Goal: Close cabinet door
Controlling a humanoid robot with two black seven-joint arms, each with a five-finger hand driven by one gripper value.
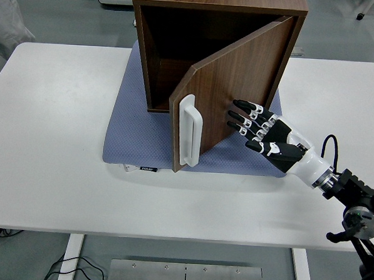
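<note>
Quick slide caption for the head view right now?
Right robot hand, fingertips against the half-open door, pushing toward the cabinet.

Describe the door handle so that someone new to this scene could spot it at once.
Find the dark wooden cabinet on the blue mat mid-table. Its door stands half open. Near the door's free edge is the handle, a white upright loop, the only white part on the brown wood.
</note>
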